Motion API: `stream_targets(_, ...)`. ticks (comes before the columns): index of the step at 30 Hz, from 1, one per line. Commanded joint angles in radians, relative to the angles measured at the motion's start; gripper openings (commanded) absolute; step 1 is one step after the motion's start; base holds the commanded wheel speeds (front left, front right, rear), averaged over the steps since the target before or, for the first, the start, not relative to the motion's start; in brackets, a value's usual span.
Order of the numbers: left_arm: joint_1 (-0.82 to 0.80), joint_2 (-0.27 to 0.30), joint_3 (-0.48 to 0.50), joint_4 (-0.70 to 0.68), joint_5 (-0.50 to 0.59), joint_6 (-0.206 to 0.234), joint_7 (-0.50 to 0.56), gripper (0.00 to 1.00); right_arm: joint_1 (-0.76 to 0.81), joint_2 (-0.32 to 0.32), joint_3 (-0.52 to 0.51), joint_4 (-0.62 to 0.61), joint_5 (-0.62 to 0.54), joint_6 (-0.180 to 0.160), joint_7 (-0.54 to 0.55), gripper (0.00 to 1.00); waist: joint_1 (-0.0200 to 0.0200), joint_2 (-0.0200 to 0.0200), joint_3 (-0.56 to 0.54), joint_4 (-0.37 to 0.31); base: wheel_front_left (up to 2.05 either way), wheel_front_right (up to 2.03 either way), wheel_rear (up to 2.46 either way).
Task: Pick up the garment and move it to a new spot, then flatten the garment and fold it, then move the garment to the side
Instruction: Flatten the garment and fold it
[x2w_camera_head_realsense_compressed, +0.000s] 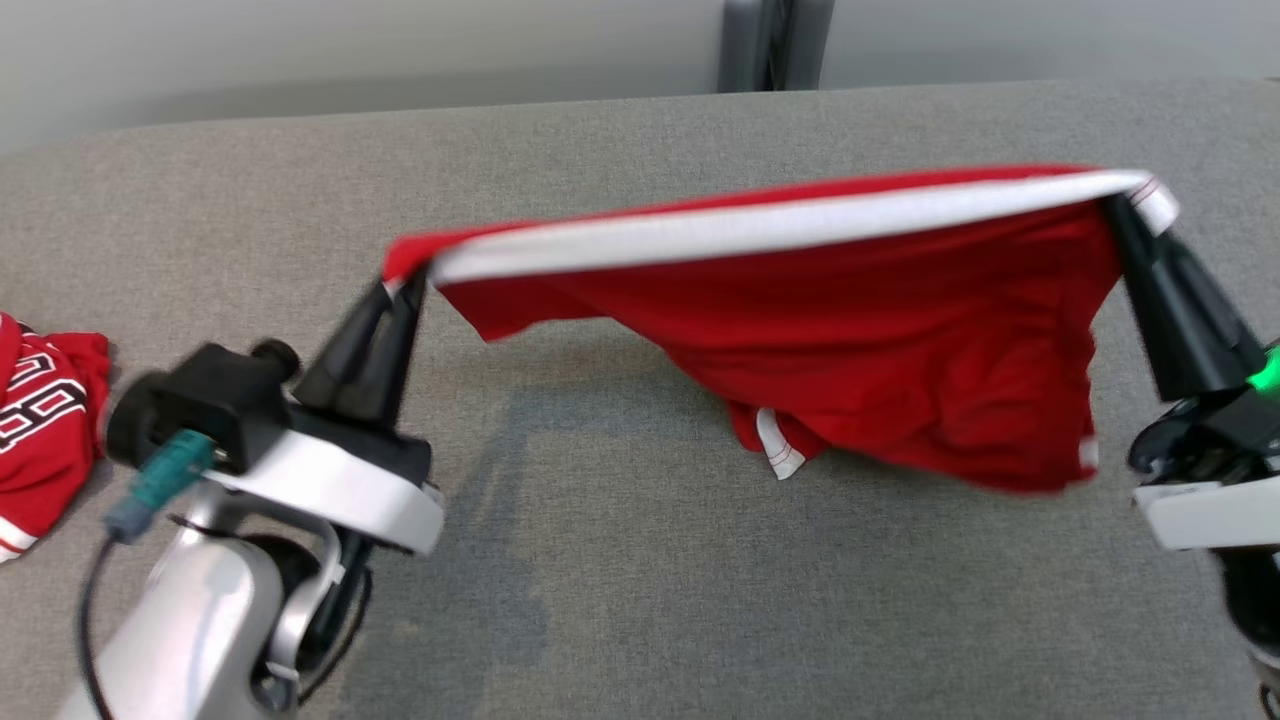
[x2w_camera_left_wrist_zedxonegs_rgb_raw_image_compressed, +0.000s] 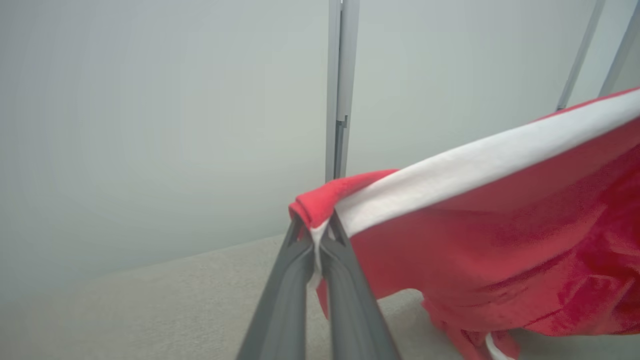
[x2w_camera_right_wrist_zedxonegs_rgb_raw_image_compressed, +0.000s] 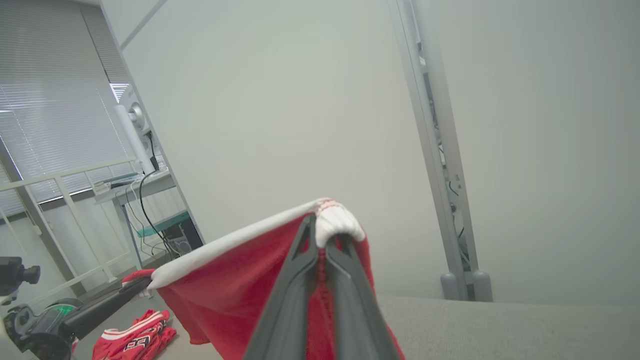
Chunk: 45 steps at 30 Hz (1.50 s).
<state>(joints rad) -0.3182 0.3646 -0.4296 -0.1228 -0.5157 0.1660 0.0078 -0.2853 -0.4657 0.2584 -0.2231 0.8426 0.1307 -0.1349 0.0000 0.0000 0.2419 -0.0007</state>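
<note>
The red fabric garment with a white band hangs above the grey cloth-covered table, its white edge pulled taut from side to side between the arms. The left gripper is pinched tight on the band's left end and the right gripper on its right end. The loose body sags below them, so spreading it flat likely calls for both arms to lower together.

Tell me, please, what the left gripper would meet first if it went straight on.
Beyond the garment it pinches, the left gripper looks free until the pale wall beside the post, though depth is unclear.
</note>
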Motion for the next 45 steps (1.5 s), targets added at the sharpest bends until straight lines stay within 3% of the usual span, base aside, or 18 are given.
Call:
stream_targets(1, -0.041, 0.023, 0.029, -0.044, 0.027, 0.023, -0.006, 0.0, -0.028, -0.016, -0.021, -0.027, 0.018, 0.0, -0.026, 0.0, 0.0, 0.0, -0.012, 0.008, 0.0, 0.0, 0.0)
stream_targets(11, -0.165, 0.062, 0.131, -0.289, 0.105, 0.111, -0.01, 0.0, -0.094, -0.003, -0.079, -0.117, 0.008, 0.0, -0.06, 0.0, 0.0, 0.0, -0.042, 0.012, 0.0, 0.0, 0.0)
stream_targets(18, -0.207, 0.074, 0.127, -0.337, 0.121, 0.118, 0.025, 0.0, -0.101, 0.035, -0.079, -0.097, 0.026, 0.0, -0.035, 0.0, 0.0, 0.0, -0.028, 0.006, 0.0, 0.0, 0.0)
stream_targets(21, -0.252, 0.073, 0.122, -0.299, 0.111, 0.096, 0.028, 0.0, -0.134, 0.05, -0.071, -0.054, 0.041, 0.0, -0.036, 0.0, 0.0, 0.0, -0.009, 0.005, 0.0, 0.0, 0.0)
stream_targets(27, -0.447, 0.062, 0.096, -0.105, 0.112, 0.014, 0.013, 0.0, -0.31, 0.043, -0.014, 0.108, 0.036, 0.0, -0.055, 0.0, 0.0, 0.0, 0.069, 0.008, 0.0, 0.0, 0.0)
stream_targets(32, -0.692, 0.021, 0.071, 0.178, 0.113, -0.069, -0.018, 0.0, -0.56, 0.059, 0.047, 0.333, 0.017, 0.0, -0.071, 0.0, 0.0, 0.0, 0.155, 0.009, 0.0, 0.0, 0.0)
stream_targets(33, -0.79, -0.001, 0.065, 0.302, 0.106, -0.099, -0.032, 0.0, -0.668, 0.077, 0.07, 0.443, -0.003, 0.0, -0.08, 0.0, 0.0, 0.0, 0.18, 0.01, 0.0, 0.0, 0.0)
stream_targets(37, -0.956, -0.022, 0.06, 0.542, 0.119, -0.142, -0.078, 0.0, -0.861, 0.137, 0.108, 0.653, -0.049, 0.0, -0.11, 0.0, 0.0, 0.0, 0.203, -0.005, 0.0, 0.0, 0.0)
stream_targets(45, -1.16, -0.072, 0.056, 0.892, 0.115, -0.187, -0.155, 0.0, -1.085, 0.254, 0.126, 0.986, -0.142, -0.001, -0.133, 0.0, 0.0, 0.0, 0.225, -0.026, 0.0, 0.0, 0.0)
